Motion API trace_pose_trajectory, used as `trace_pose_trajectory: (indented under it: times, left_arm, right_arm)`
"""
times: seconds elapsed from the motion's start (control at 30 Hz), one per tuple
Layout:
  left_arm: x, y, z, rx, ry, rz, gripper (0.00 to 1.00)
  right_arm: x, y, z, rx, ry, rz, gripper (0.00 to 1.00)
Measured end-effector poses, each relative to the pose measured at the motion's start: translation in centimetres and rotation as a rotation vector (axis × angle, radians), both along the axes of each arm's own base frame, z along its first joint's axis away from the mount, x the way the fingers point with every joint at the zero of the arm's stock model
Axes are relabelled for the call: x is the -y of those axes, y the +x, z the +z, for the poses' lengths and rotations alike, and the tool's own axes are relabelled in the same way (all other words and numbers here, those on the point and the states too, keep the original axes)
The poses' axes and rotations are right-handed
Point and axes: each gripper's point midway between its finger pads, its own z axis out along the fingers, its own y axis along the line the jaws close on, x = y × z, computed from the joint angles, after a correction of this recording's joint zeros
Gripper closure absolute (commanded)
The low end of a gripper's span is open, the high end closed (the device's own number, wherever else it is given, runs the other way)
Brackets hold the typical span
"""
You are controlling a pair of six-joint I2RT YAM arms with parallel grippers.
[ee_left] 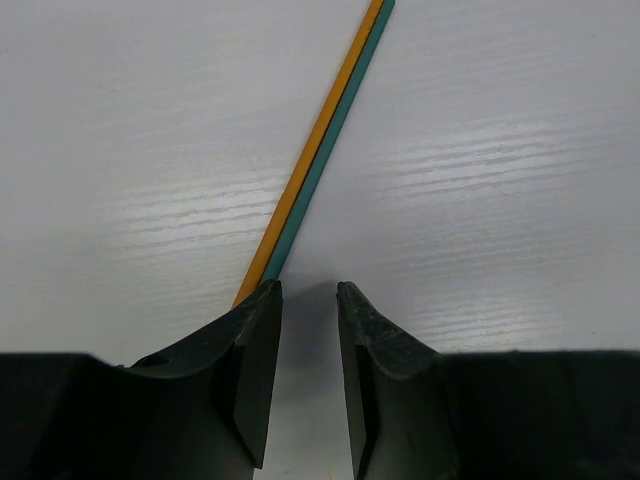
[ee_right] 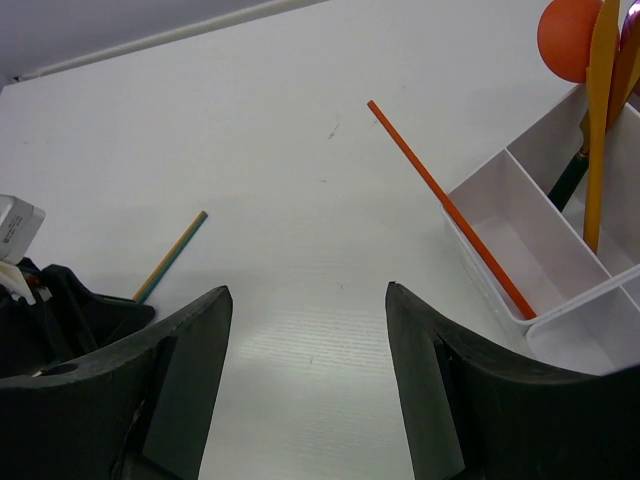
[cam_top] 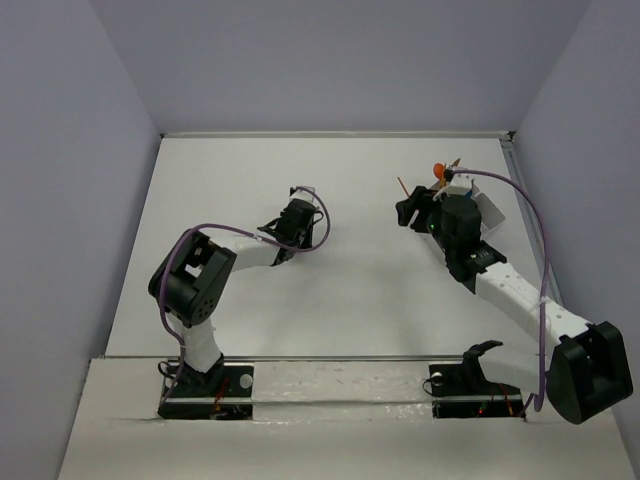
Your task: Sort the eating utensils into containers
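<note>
Bright, even light comes from above. The white table shines. In the left wrist view, pale streaks of glare lie at 3 and 9 o'clock. The left gripper looks dark at 6 o'clock, with a soft grey shadow between its fingers. Shadows stay faint everywhere.

Legible text, labels, brands, numbers, signs: none.
Sole candidate: small white block, at the left edge of the right wrist view, well left of the divided white box. It bears faint grey marks, too small to read.
</note>
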Motion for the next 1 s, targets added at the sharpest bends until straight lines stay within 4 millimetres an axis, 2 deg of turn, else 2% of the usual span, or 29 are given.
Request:
trace_pose_trajectory:
  times: [0.5,1.0]
  left_arm:
    - [0.07,0.43,0.37,0.022,-0.004,-0.003,0.74]
    - [-0.73,0.86,0.41,0.027,0.005,0.017,0.74]
  right_arm:
    - [0.03,-0.07,-0.25,-0.005,-0.002,0.000,0.32]
    - [0.04,-0.09,-0.30,-0.006,-0.002,0.000,0.32]
